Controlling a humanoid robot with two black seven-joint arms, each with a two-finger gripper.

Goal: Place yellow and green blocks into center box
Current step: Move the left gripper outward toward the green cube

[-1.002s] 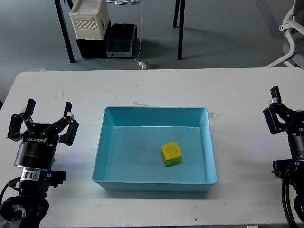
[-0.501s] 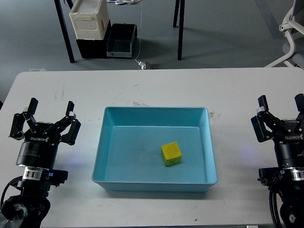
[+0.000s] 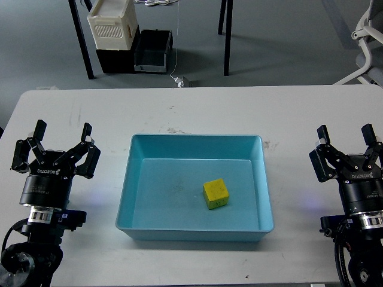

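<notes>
A yellow block (image 3: 216, 194) lies inside the light blue box (image 3: 134, 161) at the middle of the white table, right of the box's centre. No green block is in view. My left gripper (image 3: 58, 142) is open and empty, left of the box above the table. My right gripper (image 3: 346, 143) is open and empty, right of the box. Both are well apart from the box and the block.
The white table (image 3: 197, 110) runs to the far edge. Beyond it on the floor stand a white crate on black boxes (image 3: 116, 33), black table legs (image 3: 226, 36) and a white chair base (image 3: 366, 42) at far right.
My right gripper has moved left into fuller view, both fingers now showing. My left gripper has shifted only slightly. The yellow block has not moved.
</notes>
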